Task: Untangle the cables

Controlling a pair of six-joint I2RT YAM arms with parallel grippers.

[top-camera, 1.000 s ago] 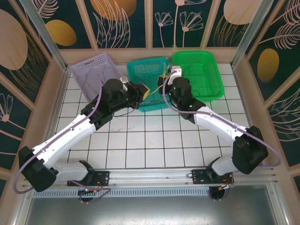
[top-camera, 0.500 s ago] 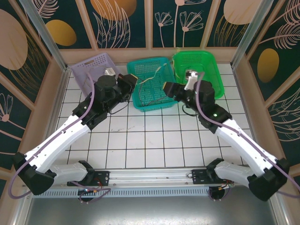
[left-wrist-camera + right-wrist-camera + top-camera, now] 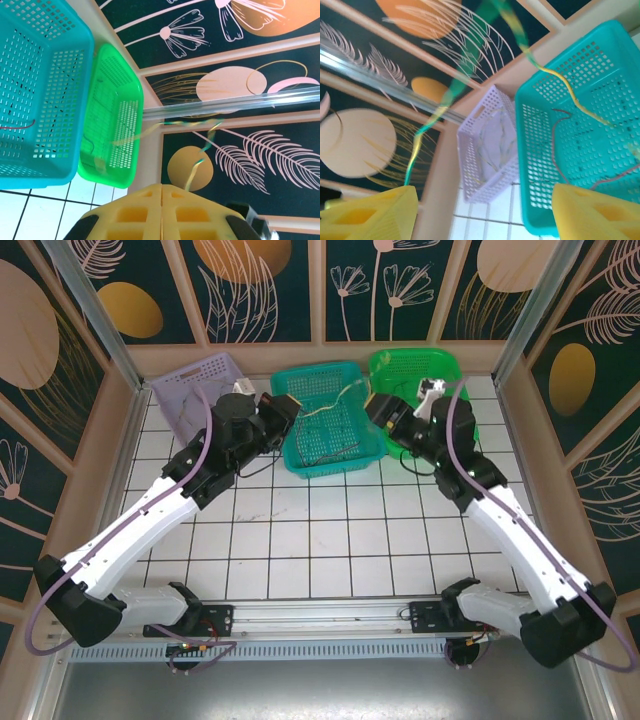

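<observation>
A green-yellow cable [image 3: 204,146] hangs slack in the air between the two grippers, over the teal basket [image 3: 345,369]. My left gripper [image 3: 289,409] hovers at that basket's left rim. Its yellow fingers [image 3: 161,186] are pressed together, and the cable leaves at their tips. My right gripper [image 3: 373,404] hovers by the basket's right rim, and its jaws [image 3: 484,194] stand wide apart. The cable [image 3: 436,114] rises past its left finger [image 3: 375,212], loops overhead and hangs in the air over the teal basket [image 3: 600,60]. A reddish-brown cable [image 3: 554,142] and dark strands [image 3: 330,443] lie inside that basket.
A lilac basket [image 3: 188,381] with thin cables [image 3: 492,140] in it stands at the back left. A green basket [image 3: 456,375] stands at the back right, touching the teal one. The wooden wall panels rise right behind the baskets. White tiled floor [image 3: 320,530] lies in front.
My right gripper has opened wide and moved up and to the right, its arm swinging outward. My left gripper has moved back and left to the teal basket's left rim, staying shut.
</observation>
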